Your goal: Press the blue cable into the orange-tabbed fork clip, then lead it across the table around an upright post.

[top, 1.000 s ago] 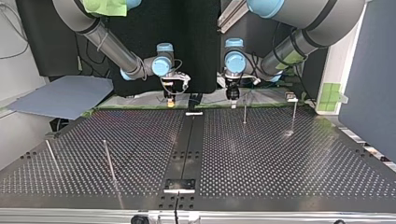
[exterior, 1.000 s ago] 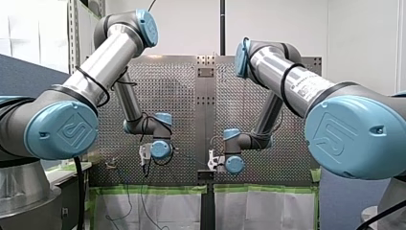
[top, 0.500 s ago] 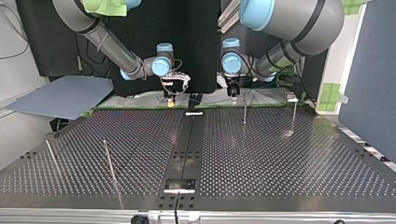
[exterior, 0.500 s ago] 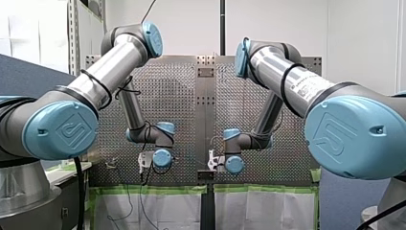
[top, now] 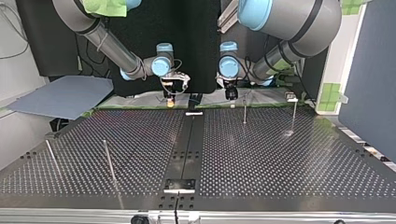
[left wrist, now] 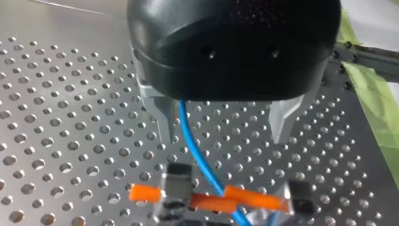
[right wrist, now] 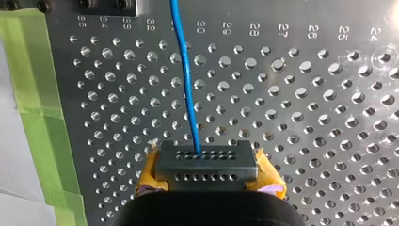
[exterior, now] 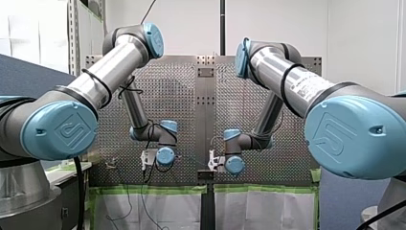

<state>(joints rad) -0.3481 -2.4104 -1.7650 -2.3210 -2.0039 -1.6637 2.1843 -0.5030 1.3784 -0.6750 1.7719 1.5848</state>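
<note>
Blue cable (right wrist: 187,84), right claw (right wrist: 201,157) clamping it

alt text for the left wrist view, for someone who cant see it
My left gripper, black with metal fingers set apart, hangs over the perforated table. A blue cable runs from under it, between the fingers and nearer one of them, down to the orange-tabbed clip.

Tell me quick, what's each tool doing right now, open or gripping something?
Left tool: open, gripping nothing.
Right tool: closed on the blue cable.

blue cable (left wrist: 187,141) in orange-tabbed clip (left wrist: 212,203)
</note>
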